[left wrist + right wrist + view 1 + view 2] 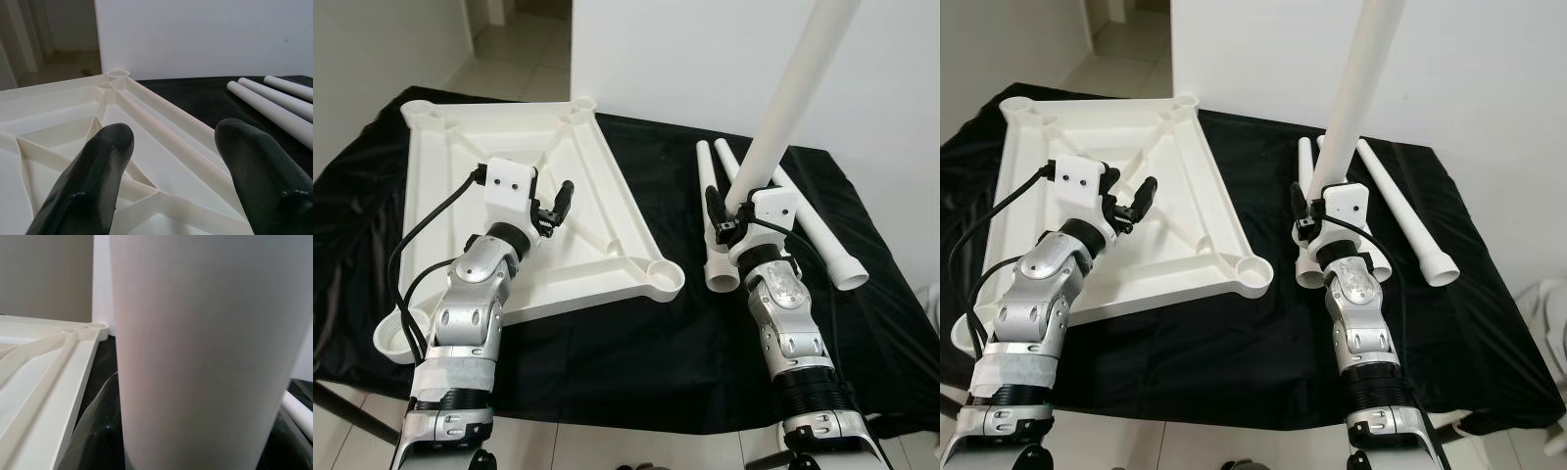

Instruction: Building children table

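Observation:
A white tabletop [607,186] lies upside down on the black cloth, its ribs and round corner sockets [663,278] facing up. My left gripper [560,204] hovers open over the tabletop's near half, nothing between its fingers [98,171]. My right gripper [722,217] is shut on a long white table leg [788,98], held upright and tilted slightly right, its top leaving the picture. In the right wrist view that leg [205,347] stands close against the lens. Three more white legs [818,230] lie on the cloth beside the right arm.
The black cloth [656,343] covers a low platform against a white wall. A doorway and tiled floor [509,59] lie at the back left. A black cable [421,264] loops beside my left arm.

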Available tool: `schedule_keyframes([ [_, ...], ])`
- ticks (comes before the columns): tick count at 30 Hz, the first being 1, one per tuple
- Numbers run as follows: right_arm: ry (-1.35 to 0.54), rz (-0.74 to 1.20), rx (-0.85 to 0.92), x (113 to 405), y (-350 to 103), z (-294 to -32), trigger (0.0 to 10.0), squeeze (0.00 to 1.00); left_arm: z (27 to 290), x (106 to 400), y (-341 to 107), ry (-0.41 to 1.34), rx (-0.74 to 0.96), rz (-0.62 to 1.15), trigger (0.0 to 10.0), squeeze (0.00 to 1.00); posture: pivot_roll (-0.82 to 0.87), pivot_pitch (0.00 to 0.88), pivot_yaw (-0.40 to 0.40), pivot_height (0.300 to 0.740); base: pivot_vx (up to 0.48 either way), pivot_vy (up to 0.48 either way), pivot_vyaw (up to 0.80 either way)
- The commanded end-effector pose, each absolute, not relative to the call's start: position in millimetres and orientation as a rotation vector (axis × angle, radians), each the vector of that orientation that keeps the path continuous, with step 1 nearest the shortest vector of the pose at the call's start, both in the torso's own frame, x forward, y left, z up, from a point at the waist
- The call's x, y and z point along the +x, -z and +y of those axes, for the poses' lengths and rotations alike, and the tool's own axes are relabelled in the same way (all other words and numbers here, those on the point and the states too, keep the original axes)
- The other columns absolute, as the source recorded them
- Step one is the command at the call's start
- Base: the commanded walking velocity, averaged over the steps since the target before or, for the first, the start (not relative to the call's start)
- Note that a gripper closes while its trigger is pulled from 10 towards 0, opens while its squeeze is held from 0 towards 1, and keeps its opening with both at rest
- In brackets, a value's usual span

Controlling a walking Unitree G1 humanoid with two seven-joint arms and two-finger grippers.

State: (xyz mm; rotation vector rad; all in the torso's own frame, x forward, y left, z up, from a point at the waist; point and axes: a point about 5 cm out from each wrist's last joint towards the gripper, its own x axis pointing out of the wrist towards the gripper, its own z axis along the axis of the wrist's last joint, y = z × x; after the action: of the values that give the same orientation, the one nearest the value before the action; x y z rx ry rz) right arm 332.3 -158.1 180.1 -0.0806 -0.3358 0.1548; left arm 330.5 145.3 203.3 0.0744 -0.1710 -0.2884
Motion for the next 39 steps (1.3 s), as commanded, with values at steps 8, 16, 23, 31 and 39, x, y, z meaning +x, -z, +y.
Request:
schedule_keyframes([
  [8, -0.148, -0.365, -0.072, 332.9, -182.3, -158.5, 10.0, 0.00, 148.7, 330.6, -202.2, 0.255, 0.103, -0.171, 10.0, 0.00, 0.10, 0.007, -0.083, 0.740, 0.000, 0.147, -0.68],
  [16, -0.149, -0.376, -0.075, 333.5, -183.3, -158.8, 10.0, 0.00, 149.3, 330.0, -203.9, 0.258, 0.136, -0.188, 10.0, 0.00, 0.10, 0.010, -0.086, 0.740, 0.000, 0.000, 0.00],
  [23, -0.144, -0.383, -0.080, 334.7, -184.7, -160.2, 10.0, 0.00, 148.8, 330.2, -204.2, 0.280, 0.204, -0.204, 10.0, 0.00, 0.09, 0.016, -0.087, 0.740, 0.000, 0.000, 0.00],
  [31, -0.142, -0.383, -0.080, 335.0, -184.2, -160.2, 10.0, 0.00, 147.8, 332.8, -203.5, 0.277, 0.208, -0.201, 10.0, 0.00, 0.08, 0.027, -0.086, 0.740, 0.000, -0.397, 0.00],
  [39, -0.137, -0.378, -0.080, 333.2, -181.5, -160.9, 10.0, 0.00, 151.0, 332.5, -203.8, 0.265, 0.241, -0.192, 10.0, 0.00, 0.09, 0.043, -0.075, 0.740, 0.000, -0.480, 0.00],
])
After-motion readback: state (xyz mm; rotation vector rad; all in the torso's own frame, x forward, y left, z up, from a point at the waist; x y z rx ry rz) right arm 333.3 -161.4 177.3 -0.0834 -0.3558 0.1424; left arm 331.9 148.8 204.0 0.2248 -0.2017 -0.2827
